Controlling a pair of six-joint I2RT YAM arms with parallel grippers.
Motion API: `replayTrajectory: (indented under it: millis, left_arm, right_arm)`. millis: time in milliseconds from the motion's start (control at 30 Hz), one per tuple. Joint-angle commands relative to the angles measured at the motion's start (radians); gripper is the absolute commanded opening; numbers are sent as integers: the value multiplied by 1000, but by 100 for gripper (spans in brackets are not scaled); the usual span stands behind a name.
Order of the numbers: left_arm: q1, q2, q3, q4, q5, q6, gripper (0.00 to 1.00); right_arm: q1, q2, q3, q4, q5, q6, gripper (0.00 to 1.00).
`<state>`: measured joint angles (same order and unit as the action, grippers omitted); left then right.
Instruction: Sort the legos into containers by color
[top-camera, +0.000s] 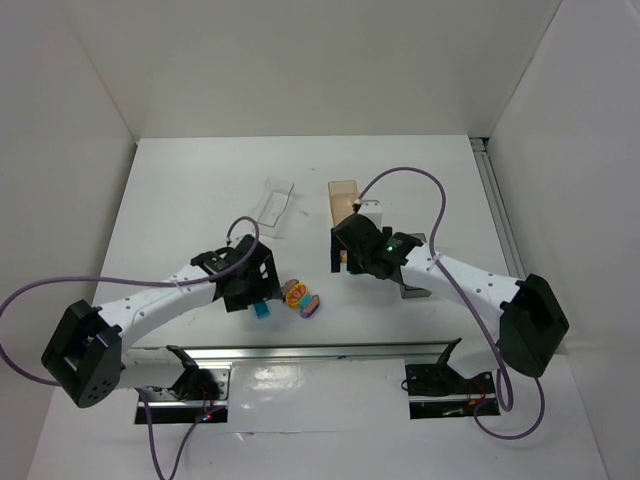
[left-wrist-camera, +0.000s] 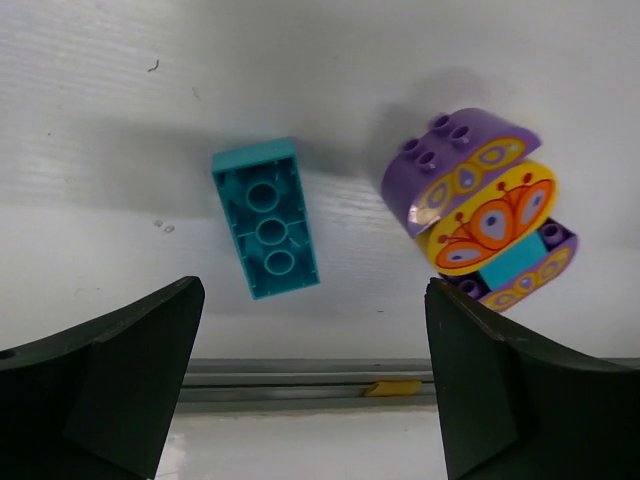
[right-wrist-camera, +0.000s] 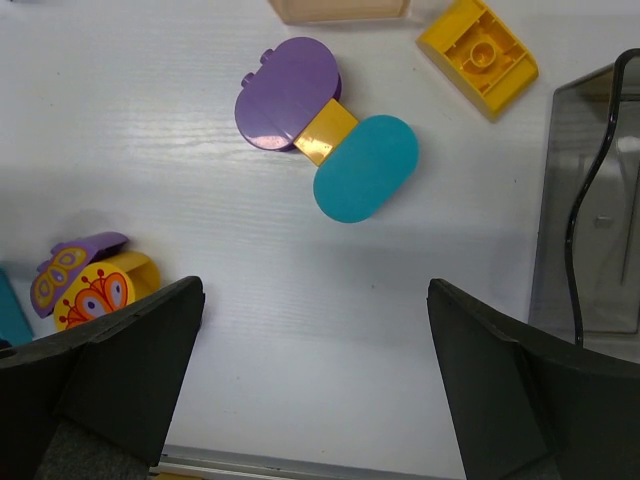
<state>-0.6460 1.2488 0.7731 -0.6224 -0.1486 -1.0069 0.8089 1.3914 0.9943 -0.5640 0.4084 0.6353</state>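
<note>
A teal-blue brick (left-wrist-camera: 265, 218) lies upside down on the table, just ahead of my left gripper (left-wrist-camera: 310, 380), which is open and empty. To its right lies a cluster of purple, orange-yellow and teal pieces with a butterfly print (left-wrist-camera: 485, 210). My right gripper (right-wrist-camera: 315, 380) is open and empty above bare table. Ahead of it lies a joined purple, yellow and teal piece (right-wrist-camera: 325, 130), with a yellow brick (right-wrist-camera: 478, 55) upside down at the far right. In the top view the teal brick (top-camera: 263, 312) and the butterfly cluster (top-camera: 300, 298) lie between the arms.
The clear tray (top-camera: 272, 203) and the tan box (top-camera: 343, 198) stand behind the arms. The dark grey box (right-wrist-camera: 590, 200) stands right of my right gripper, partly under the arm and its cable (right-wrist-camera: 590, 190). A metal rail (top-camera: 300, 352) runs along the near table edge.
</note>
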Motion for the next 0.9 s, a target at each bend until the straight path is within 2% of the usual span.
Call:
replayTrajectory:
  millis: [0, 167, 500, 567, 733, 867]
  left_arm:
    - [-21, 23, -21, -26, -91, -137, 97]
    - [-21, 58, -67, -3, -91, -137, 81]
    - [-21, 101, -100, 35, -121, -141, 60]
    - [-21, 101, -90, 35, -131, -131, 49]
    - [-21, 110, -66, 26, -151, -99, 35]
    - [-21, 110, 11, -26, -174, -64, 28]
  right_arm:
    - [4, -25, 9, 35, 36, 14, 100]
    - [4, -15, 9, 26, 36, 23, 100]
    - [4, 3, 10, 16, 27, 32, 100]
    - [4, 3, 10, 16, 27, 32, 100]
    - [4, -6, 1, 7, 27, 41, 100]
    - [4, -15, 1, -2, 38, 41, 100]
